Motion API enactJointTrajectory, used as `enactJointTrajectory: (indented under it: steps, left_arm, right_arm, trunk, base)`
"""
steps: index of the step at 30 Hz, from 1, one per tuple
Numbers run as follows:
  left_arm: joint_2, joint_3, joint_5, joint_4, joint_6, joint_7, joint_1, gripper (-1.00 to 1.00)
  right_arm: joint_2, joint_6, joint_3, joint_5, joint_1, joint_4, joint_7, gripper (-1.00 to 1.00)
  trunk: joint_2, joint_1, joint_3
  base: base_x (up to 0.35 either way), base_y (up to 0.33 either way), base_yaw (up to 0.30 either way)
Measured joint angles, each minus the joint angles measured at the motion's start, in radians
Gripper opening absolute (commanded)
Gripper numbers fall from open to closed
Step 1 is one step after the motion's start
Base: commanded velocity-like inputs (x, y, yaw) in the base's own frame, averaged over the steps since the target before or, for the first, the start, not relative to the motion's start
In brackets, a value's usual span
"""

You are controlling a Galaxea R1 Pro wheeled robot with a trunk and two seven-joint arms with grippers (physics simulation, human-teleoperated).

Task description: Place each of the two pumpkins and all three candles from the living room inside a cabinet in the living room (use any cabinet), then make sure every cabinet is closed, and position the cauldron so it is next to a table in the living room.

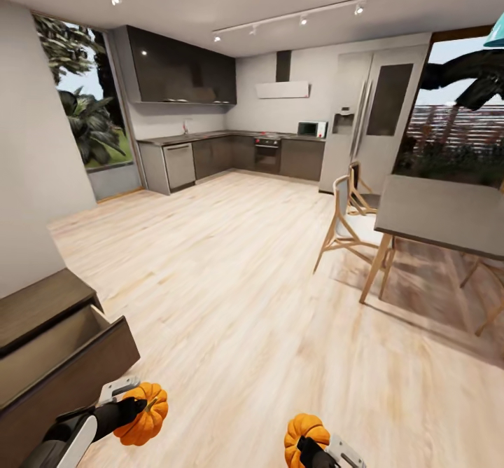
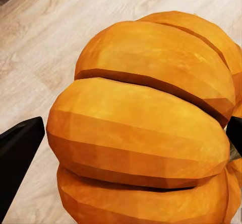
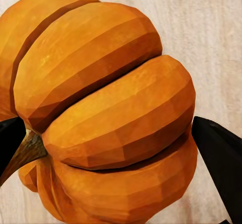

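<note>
Pumpkins are already in both of your hands: the left hand (image 1: 133, 406) is clenched on one pumpkin (image 1: 145, 413), and the left wrist view shows its ribbed body (image 2: 146, 128) wedged between the two dark fingers (image 2: 17, 153); the right hand (image 1: 308, 447) grips the other pumpkin (image 1: 304, 434), whose stem (image 3: 27, 151) points sideways toward one finger. Both are carried low over the wooden floor (image 1: 231, 300), neither resting on it. What matters for you now is the cabinet (image 1: 42, 307): its open drawer (image 1: 66, 356), brown inside, lies to your left, just beside the left hand and up from it. Your left arm is clearly nearer, so that pumpkin likely goes in first; the right one must cross over or wait for a turn of the base. The dining table (image 1: 441, 212) stands well apart to your right.
</note>
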Motion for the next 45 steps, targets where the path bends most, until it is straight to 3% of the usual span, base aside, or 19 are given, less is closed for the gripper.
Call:
enactJointTrajectory:
  steps: [24, 45]
  left_arm:
    - [0.0, 0.001, 0.001, -0.001, 0.0, -0.001, 0.0, -1.0]
    - [0.0, 0.003, 0.002, -0.001, 0.009, -0.004, 0.0, -1.0]
  right_arm:
    - [0.001, 0.0, 0.002, 0.005, 0.0, 0.015, 0.0, -1.0]
    - [0.003, 0.0, 0.007, 0.011, 0.0, 0.015, 0.0, -1.0]
  trunk:
    - [0.0, 0.0, 0.0]
    - [0.007, -0.003, 0.003]
  base:
    - [0.047, -0.091, 0.289]
    - [0.0, -0.004, 0.289]
